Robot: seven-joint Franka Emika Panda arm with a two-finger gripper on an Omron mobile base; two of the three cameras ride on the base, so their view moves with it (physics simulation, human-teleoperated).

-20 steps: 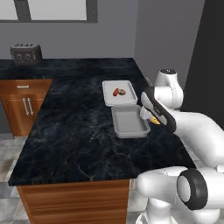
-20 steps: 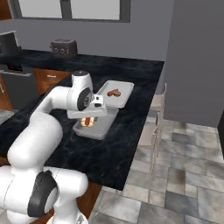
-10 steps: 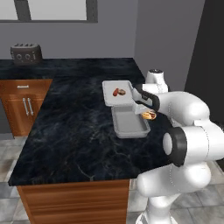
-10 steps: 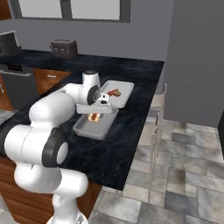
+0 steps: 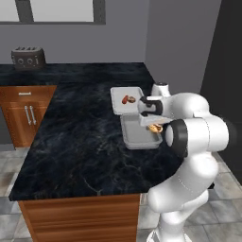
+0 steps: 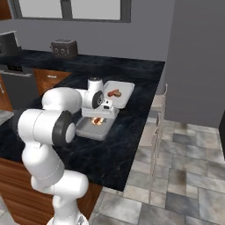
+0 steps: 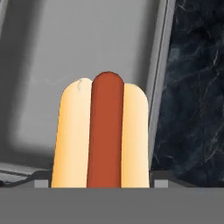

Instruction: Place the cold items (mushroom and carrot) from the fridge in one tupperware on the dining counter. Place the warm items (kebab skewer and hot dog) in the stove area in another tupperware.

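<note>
hot dog (image 7: 104,135) over near tupperware (image 5: 134,136), beside far tupperware (image 5: 119,94)

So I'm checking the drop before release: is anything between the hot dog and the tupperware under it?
Nothing visible. The gripper holds the hot dog right over the near tupperware, whose grey floor looks bare. The far tupperware with food in it lies off to the side.

Two shallow pale-grey rectangular tupperwares are sitting end to end on the black veined stone dining counter (image 5: 85,137), the nearer tupperware (image 5: 134,138) lying beneath the red-orange sausage in its tan bun (image 7: 103,135), the farther tupperware (image 5: 124,98) behind it.
</note>
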